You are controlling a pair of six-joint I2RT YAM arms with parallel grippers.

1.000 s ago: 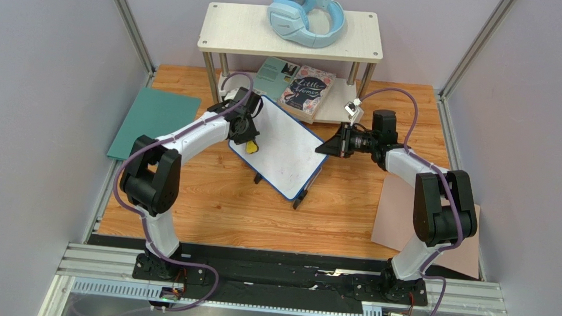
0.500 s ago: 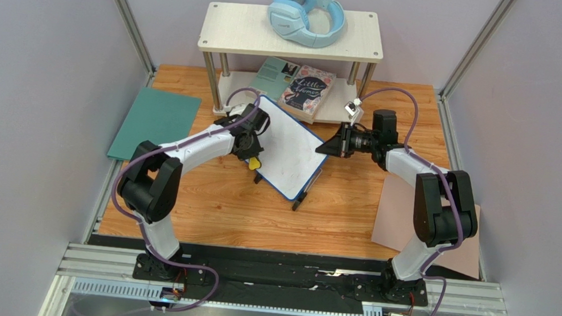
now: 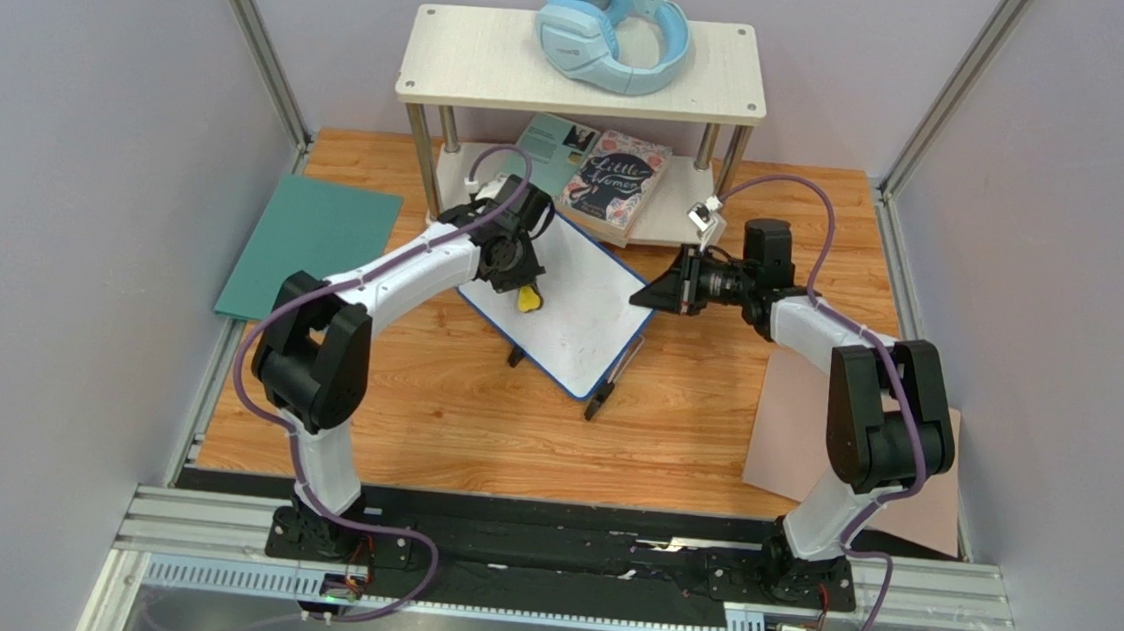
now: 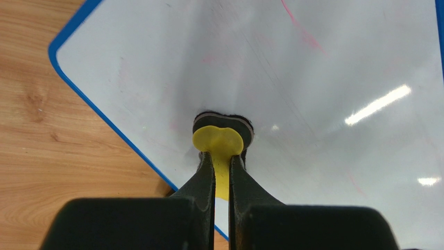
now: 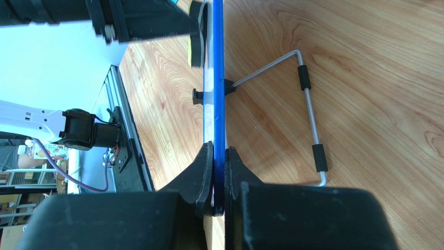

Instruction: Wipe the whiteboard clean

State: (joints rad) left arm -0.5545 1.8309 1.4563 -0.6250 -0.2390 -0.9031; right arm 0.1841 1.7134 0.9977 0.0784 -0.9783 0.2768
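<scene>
The small white rectangular whiteboard with a thin blue rim (image 3: pixel 583 320) stands tilted on the wooden table (image 3: pixel 440 412), in front of the shelf and between the two arms. The right gripper (image 5: pixel 219 152) is clenched on the board's blue edge, one finger on each face; I judge this grip is there to steady the board, so that it does not slide or tip back on its thin grey wire stand (image 5: pixel 311 120) when it is rubbed. The left gripper (image 4: pixel 221 164) is closed tight on the flat yellow handle of a small round eraser (image 4: pixel 218 140), whose dark pad is pressed against the white surface near the lower left corner. Faint pink strokes remain on the upper and right parts (they are pale and hard to read), so the wiping seems to be only partly done.
</scene>
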